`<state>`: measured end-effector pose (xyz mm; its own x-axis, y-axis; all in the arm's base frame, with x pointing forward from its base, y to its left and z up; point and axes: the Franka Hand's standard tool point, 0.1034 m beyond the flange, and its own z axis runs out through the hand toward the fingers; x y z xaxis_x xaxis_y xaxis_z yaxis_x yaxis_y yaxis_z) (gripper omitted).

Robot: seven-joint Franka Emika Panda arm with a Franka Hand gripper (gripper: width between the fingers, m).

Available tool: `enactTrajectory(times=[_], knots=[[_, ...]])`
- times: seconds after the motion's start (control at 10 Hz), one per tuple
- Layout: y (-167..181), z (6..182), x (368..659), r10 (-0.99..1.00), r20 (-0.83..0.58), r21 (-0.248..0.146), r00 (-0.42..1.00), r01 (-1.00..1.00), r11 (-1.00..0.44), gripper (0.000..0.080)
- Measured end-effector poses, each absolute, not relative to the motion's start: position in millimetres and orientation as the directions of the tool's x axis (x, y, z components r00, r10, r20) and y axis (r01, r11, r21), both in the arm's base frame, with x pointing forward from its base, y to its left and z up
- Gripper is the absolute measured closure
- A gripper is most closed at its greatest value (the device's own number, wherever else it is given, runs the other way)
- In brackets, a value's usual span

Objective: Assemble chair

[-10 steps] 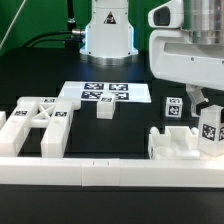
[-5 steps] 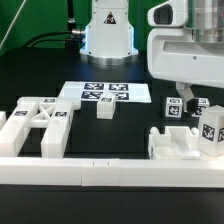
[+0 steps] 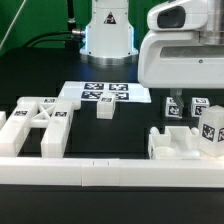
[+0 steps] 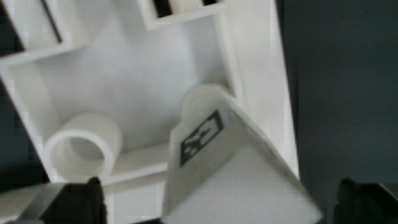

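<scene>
The gripper (image 4: 222,200) is poised over the group of chair parts at the exterior view's right; its two dark fingertips (image 4: 75,196) are spread wide, one to each side of a tagged post (image 4: 214,135), and nothing is seen to be clamped between them; whether either pad touches the post cannot be told. The post is stood on a recessed slab (image 4: 125,80), close beside a round boss (image 4: 80,150), presumably so that it can be seated there; in the exterior view the same post (image 3: 211,130) is seen upright at the far end of the slab (image 3: 172,146), which is laid flat against the long border rail (image 3: 100,172), a placing judged to keep it from sliding under a downward push. Two small tagged pieces (image 3: 172,108) (image 3: 197,107) are left just behind the slab, under the arm's bulky wrist housing (image 3: 185,55). The open back frame (image 3: 35,122) is parked at the exterior view's left, also against the rail and well apart from the gripper; a small cube (image 3: 105,110) is set beside the marker board (image 3: 105,92). Little of the chair is judged to be joined as yet; a straddling grasp of the post appears to be in preparation.
</scene>
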<state>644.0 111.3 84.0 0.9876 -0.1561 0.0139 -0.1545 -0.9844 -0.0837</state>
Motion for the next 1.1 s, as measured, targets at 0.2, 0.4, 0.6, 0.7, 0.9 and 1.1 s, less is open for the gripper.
enactTrajectory(times=[0.2,0.4,0.6,0.7,0.9,1.1], knots=[[111.1,83.6,642.8,0.072,0.022,-0.053,0.997,0.073,-0.996,0.0151],[115.5,81.4,641.2,0.212,0.024,-0.02,0.977,0.213,-0.977,0.0151],[119.6,80.6,641.5,0.354,0.036,-0.008,0.935,0.355,-0.935,0.0151],[119.2,80.0,641.4,0.398,0.036,-0.006,0.917,0.398,-0.917,0.0151],[118.8,79.9,641.4,0.397,0.035,-0.006,0.917,0.397,-0.918,0.0273],[118.8,79.9,641.4,0.397,0.035,-0.006,0.917,0.397,-0.918,0.0514]])
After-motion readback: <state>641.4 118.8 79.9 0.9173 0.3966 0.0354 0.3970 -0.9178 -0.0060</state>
